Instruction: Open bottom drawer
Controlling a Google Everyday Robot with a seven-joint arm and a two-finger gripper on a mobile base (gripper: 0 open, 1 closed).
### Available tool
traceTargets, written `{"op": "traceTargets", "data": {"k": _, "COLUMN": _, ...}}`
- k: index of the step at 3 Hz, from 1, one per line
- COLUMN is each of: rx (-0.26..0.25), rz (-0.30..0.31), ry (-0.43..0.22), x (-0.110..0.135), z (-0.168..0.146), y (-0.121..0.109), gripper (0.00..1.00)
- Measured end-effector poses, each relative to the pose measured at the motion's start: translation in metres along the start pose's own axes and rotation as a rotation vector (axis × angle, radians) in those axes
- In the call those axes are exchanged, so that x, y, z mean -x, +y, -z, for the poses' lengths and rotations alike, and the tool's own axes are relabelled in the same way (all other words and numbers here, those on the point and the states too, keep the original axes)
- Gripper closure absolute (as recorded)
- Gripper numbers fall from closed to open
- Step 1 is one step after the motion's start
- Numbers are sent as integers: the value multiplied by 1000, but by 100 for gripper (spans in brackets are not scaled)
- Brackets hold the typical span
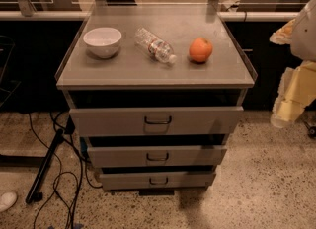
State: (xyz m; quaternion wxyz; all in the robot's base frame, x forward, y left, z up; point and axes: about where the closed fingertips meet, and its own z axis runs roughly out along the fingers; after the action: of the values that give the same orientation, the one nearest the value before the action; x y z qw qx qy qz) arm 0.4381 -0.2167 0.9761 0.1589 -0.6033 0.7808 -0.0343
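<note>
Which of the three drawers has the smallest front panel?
The bottom drawer, the lowest; both above are wider and taller. The gripper hangs at the picture's right edge.

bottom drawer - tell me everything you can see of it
The bottom drawer is the lowest and narrowest of three grey, metal-looking fronts in the cabinet, just above the speckled floor. A small dark loop handle sits centred on its flat front. A thin dark gap separates it from the middle drawer above; its inside is hidden. Nothing touches it: the tool hangs right of the cabinet, higher than the top drawer.
</note>
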Motion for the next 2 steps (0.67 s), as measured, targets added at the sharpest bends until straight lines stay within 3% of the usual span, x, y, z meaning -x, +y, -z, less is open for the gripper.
{"op": "traceTargets", "data": {"k": 1, "rx": 0, "rz": 0, "ry": 0, "x": 0, "z": 0, "y": 0, "gripper": 0}}
{"op": "traceTargets", "data": {"k": 2, "rx": 16, "rz": -11, "ry": -15, "x": -1, "z": -22, "y": 10, "gripper": 0}}
